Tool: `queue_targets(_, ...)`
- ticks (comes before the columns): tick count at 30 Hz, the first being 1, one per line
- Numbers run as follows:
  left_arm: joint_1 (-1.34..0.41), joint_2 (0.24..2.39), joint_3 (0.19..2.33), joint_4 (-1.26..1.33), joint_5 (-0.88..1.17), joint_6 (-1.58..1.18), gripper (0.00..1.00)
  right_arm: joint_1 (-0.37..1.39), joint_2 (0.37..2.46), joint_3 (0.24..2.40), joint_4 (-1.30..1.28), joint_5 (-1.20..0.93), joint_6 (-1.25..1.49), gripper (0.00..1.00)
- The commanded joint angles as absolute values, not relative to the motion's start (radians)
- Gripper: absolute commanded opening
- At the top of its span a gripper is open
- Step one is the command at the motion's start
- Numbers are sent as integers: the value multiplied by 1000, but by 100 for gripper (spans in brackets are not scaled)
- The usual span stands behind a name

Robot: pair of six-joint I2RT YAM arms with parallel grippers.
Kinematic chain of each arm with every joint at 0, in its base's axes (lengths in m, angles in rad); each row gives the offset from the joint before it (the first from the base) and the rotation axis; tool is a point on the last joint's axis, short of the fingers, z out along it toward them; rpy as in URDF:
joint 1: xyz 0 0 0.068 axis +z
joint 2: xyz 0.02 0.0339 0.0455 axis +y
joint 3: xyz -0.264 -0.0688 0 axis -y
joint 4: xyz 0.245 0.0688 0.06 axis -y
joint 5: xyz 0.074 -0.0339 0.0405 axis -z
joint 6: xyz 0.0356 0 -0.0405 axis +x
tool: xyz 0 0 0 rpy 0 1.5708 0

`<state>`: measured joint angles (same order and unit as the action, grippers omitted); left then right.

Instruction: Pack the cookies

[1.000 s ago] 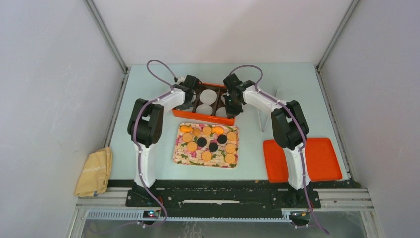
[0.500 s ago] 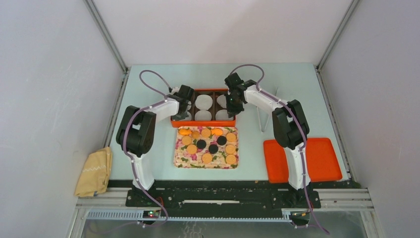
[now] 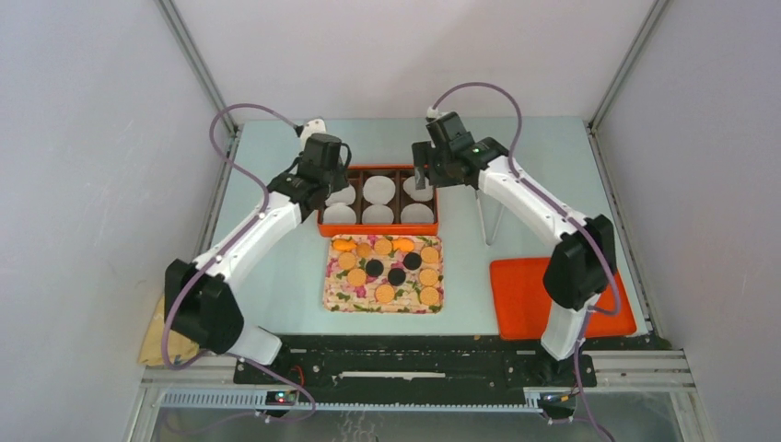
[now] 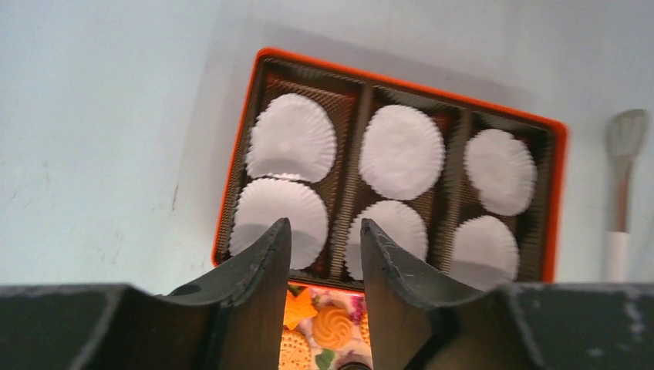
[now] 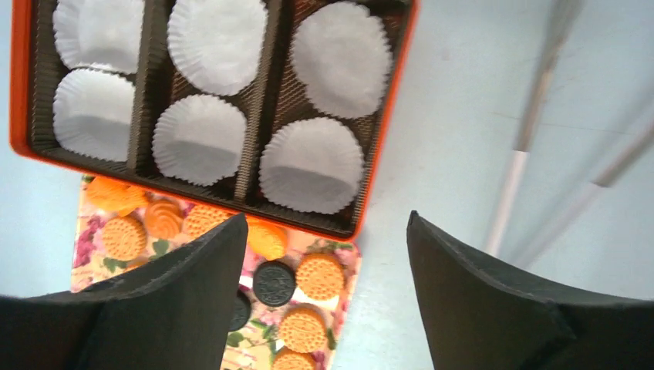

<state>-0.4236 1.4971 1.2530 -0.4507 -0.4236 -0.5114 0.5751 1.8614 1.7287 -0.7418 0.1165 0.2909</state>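
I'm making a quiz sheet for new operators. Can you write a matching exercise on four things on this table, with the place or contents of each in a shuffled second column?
Column one:
1. orange box
2. floral tray
3. orange lid
4. yellow cloth

Column two:
A. at the far left, partly behind the left arm
B. holds six white paper cups
C. carries the cookies
D. lies flat by the right arm's base

Pairs: 1-B, 2-C, 3-D, 4-A
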Motion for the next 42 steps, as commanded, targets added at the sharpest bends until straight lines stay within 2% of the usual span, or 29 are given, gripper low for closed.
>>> queue_targets(1,-483,1423,1257,-414,-374,-477,46,555,1802,1666,-783,310,315,87)
queue_targets(3,-520,1404,1228,-400,-365,-469,54,527,1788,1620,-797,323,340,88)
queue_targets(5,-558,1398,1193,-385,-352,-465,56,489,1768,1553,-790,293,366,89)
queue_targets(10,-603,1420,1158,-374,-328,-478,56,410,1740,1401,-735,250,403,92)
queue_targets(14,-609,1423,1146,-369,-329,-486,57,370,1762,1363,-723,268,407,92)
queue_targets(23,-609,1413,1124,-368,-351,-488,56,271,1896,1381,-656,139,406,92)
queue_targets(36,-609,1461,1123,-362,-332,-497,54,236,2075,1584,-711,171,397,91)
queue_targets(42,-609,1470,1117,-371,-337,-498,53,236,2083,1567,-726,162,404,89)
